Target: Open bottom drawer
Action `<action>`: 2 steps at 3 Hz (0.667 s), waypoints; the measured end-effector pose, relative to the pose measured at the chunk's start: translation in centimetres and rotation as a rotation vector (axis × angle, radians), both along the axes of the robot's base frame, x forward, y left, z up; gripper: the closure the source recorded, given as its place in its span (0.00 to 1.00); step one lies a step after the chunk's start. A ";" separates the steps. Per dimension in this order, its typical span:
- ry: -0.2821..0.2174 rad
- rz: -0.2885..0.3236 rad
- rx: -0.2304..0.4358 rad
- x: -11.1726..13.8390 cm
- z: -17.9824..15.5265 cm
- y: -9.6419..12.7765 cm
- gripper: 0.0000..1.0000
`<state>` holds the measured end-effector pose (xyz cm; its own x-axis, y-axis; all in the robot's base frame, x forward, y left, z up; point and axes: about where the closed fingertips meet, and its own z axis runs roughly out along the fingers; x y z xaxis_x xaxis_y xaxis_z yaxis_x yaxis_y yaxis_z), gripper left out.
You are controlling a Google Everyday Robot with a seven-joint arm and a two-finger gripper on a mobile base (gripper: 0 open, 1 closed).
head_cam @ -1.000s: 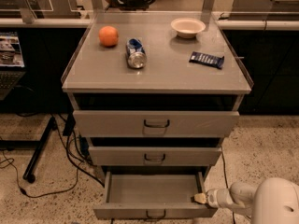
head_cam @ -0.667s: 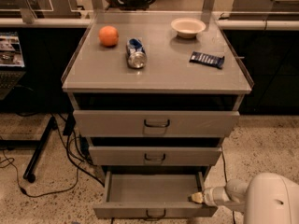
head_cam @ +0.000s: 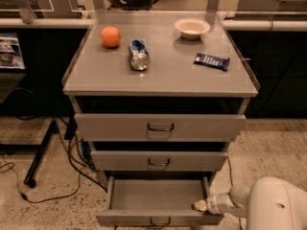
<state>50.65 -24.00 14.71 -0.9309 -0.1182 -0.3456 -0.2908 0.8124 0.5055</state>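
The bottom drawer (head_cam: 158,218) of the grey metal cabinet is pulled out, showing its plain grey tray (head_cam: 156,194) and a small dark loop handle on its narrow front. My gripper (head_cam: 200,205) reaches in from the lower right and sits at the drawer's right front corner, touching the edge. My white arm (head_cam: 268,202) fills the lower right corner. The mid-sized drawer (head_cam: 158,161) and the tallest top drawer (head_cam: 159,127) above it are closed.
On the cabinet top (head_cam: 192,78) lie an orange (head_cam: 110,36), a crushed can (head_cam: 138,55), a white bowl (head_cam: 192,28) and a dark snack packet (head_cam: 212,61). Cables and a black stand leg (head_cam: 41,152) run over the floor at left.
My arm has shifted slightly left toward the drawer's right corner. The drawer stays pulled out about the same.
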 end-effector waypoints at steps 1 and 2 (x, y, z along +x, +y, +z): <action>0.031 0.038 0.035 -1.5 -0.7 1.2 1.00; 0.031 0.038 0.034 -1.5 -0.6 1.2 1.00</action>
